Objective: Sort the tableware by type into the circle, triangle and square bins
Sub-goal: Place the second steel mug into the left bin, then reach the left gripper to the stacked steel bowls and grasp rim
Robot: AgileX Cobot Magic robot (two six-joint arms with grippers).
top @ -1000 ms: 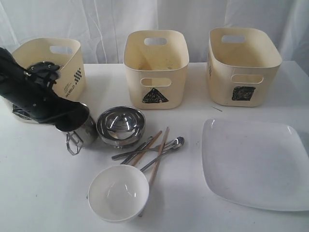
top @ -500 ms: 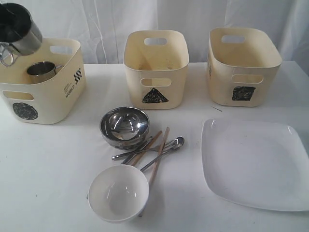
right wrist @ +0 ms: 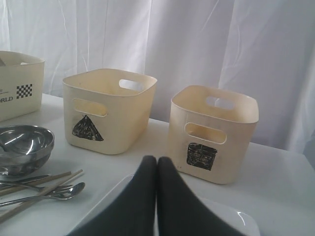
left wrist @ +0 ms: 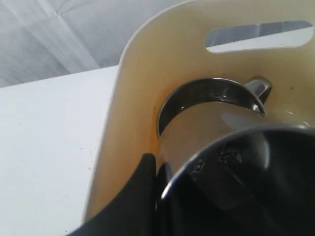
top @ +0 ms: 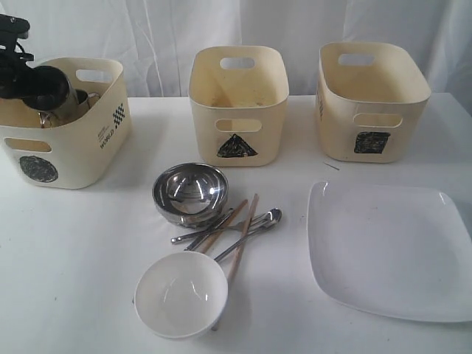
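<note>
- White table (top: pixel 66 251): bears everything listed.
- Circle bin (top: pixel 74 151): directly under the left claw (top: pixel 48 92).
- Triangle bin (top: pixel 237 110): well away from that claw.
- Square bin (top: pixel 372 103): farthest from it.
- Steel bowls (top: pixel 189 192), cutlery (top: pixel 214 234), chopsticks (top: pixel 243 228) and white bowl (top: pixel 181 295): clustered together, well apart from that claw.
- Square plate (top: pixel 387 251): lies below the right claw (right wrist: pixel 156 162).

The cream bins bear black marks: the circle bin (top: pixel 74 147) at ten o'clock, which also has a black-and-white chequer patch, the triangle bin (top: pixel 273 133) at twelve, the square bin (top: pixel 405 136) at two. The table (top: pixel 74 258), white bowl (top: pixel 181 299) and plate (top: pixel 387 251) are white. The nested bowls (top: pixel 189 193) and steel mug (left wrist: pixel 246 162) are mirror-silver, the chopsticks (top: pixel 245 232) brown.
</note>
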